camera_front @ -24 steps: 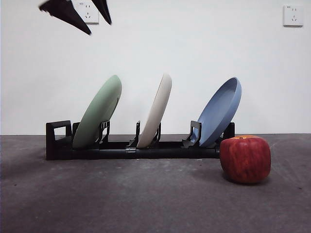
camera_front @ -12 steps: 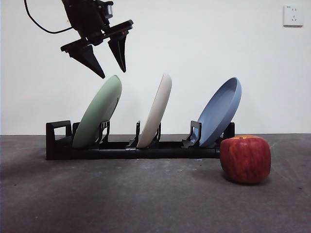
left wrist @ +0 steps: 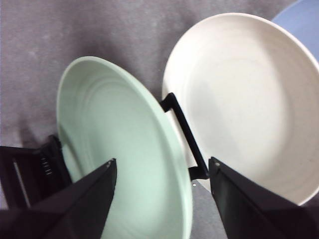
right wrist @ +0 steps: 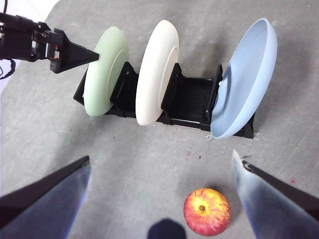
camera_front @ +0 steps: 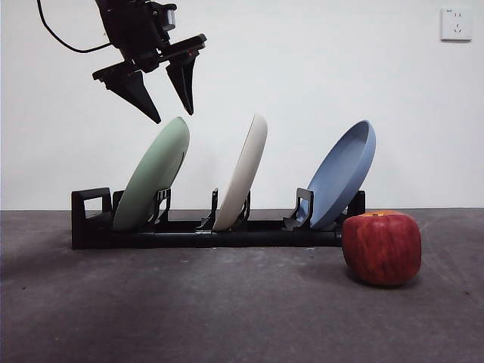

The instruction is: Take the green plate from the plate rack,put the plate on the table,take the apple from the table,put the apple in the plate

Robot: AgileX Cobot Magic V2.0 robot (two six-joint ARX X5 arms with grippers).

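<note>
The green plate [camera_front: 153,175] leans in the left slot of the black plate rack [camera_front: 204,227]; it also shows in the left wrist view [left wrist: 119,144] and the right wrist view [right wrist: 103,70]. My left gripper [camera_front: 172,117] hovers just above the plate's top rim, open, one jaw on each side [left wrist: 162,167]. The red apple [camera_front: 382,246] sits on the table [camera_front: 227,310] right of the rack; it also shows in the right wrist view [right wrist: 207,211]. My right gripper [right wrist: 162,164] is open and empty, high above the apple.
A cream-white plate [camera_front: 243,172] stands in the middle slot and a blue plate [camera_front: 342,172] in the right slot. The rack's loop handle [camera_front: 91,203] is at its left end. A white wall stands behind.
My left gripper came down from the top of the view to just above the green plate's rim, then held nearly still. Plates and apple have not moved.
</note>
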